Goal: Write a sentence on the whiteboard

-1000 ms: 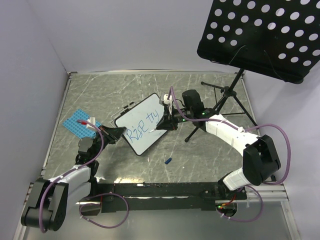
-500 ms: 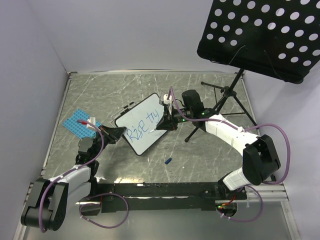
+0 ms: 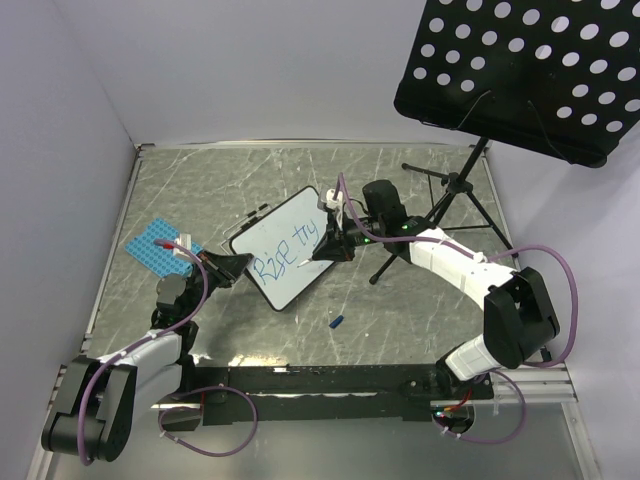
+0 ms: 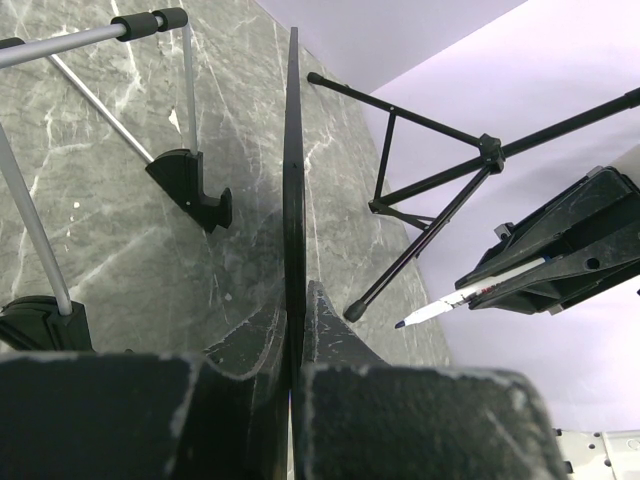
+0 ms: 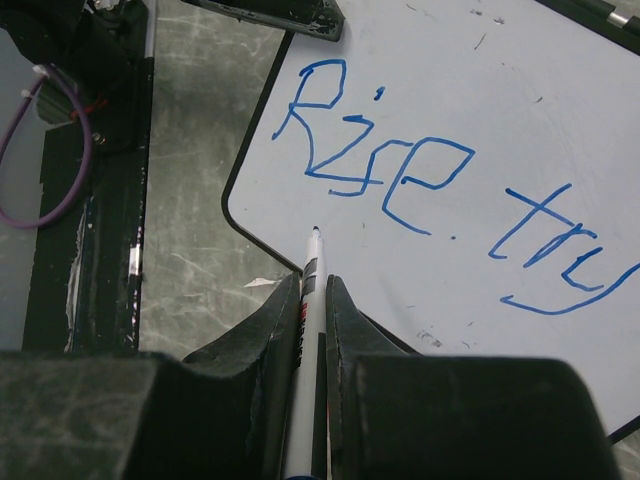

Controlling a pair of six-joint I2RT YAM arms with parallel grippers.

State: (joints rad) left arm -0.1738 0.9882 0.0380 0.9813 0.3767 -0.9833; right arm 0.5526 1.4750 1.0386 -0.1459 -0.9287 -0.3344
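Observation:
The whiteboard [image 3: 285, 250] stands tilted at the table's middle, with blue handwriting "Rise try" [image 3: 285, 250] in one line; it reads clearly in the right wrist view [image 5: 440, 190]. My left gripper [image 3: 232, 268] is shut on the board's left edge [image 4: 293, 200], seen edge-on. My right gripper [image 3: 325, 250] is shut on a white marker [image 5: 309, 300] whose tip hovers at the board's lower part below "Rise". The marker also shows in the left wrist view [image 4: 470, 295].
A black perforated music stand [image 3: 520, 70] rises at the back right, its tripod legs [image 3: 430, 210] beside my right arm. A blue studded plate [image 3: 155, 245] lies at the left. A small blue marker cap [image 3: 337, 322] lies near the front.
The right gripper with the marker has shifted very slightly; the writing looks the same. The left arm has not moved.

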